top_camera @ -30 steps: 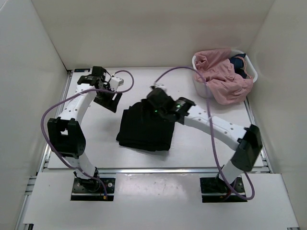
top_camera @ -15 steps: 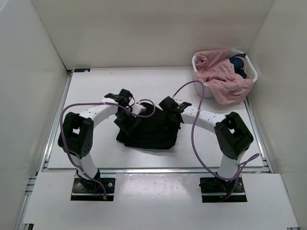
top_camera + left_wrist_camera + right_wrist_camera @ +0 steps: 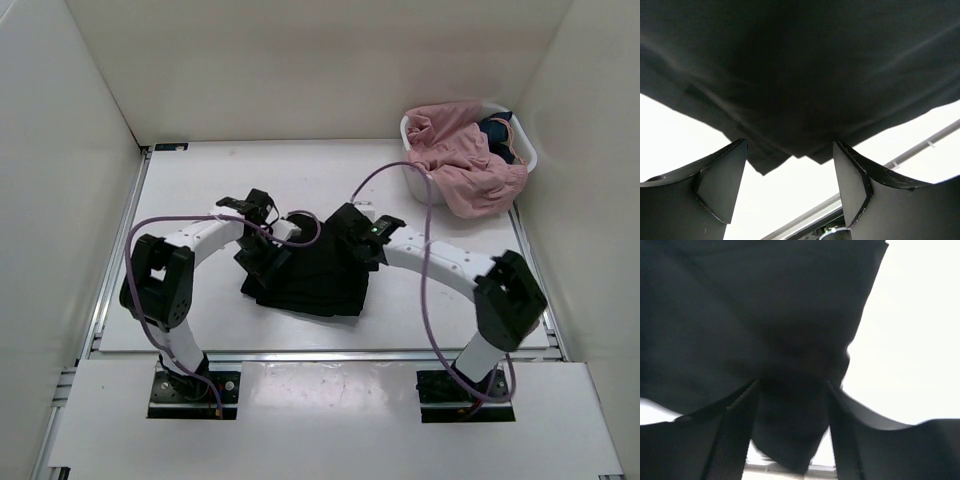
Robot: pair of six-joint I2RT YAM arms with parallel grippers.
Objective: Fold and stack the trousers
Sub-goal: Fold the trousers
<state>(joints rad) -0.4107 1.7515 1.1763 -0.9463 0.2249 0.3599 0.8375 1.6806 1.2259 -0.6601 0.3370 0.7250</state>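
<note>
The black trousers (image 3: pixel 312 278) lie folded in a compact bundle at the middle of the table (image 3: pixel 200 180). My left gripper (image 3: pixel 258 262) is low at the bundle's left edge. In the left wrist view this gripper (image 3: pixel 790 146) is open, the trousers' (image 3: pixel 800 75) edge just past its fingertips (image 3: pixel 722 182) and bare table between them. My right gripper (image 3: pixel 353 233) sits over the bundle's back right corner. In the right wrist view the right gripper (image 3: pixel 793 384) has its jaws apart, with a fold of the trousers (image 3: pixel 740 315) lying between them.
A white basket (image 3: pixel 527 152) at the back right holds pink garments (image 3: pixel 462 160) that spill over its front, and a dark blue garment (image 3: pixel 496 130). White walls enclose the table on three sides. A metal rail (image 3: pixel 330 353) runs along the near edge.
My left arm swung from the back left corner down to the trousers' left edge. My right gripper shifted slightly right along the bundle's top, and its jaws closed and parted again.
</note>
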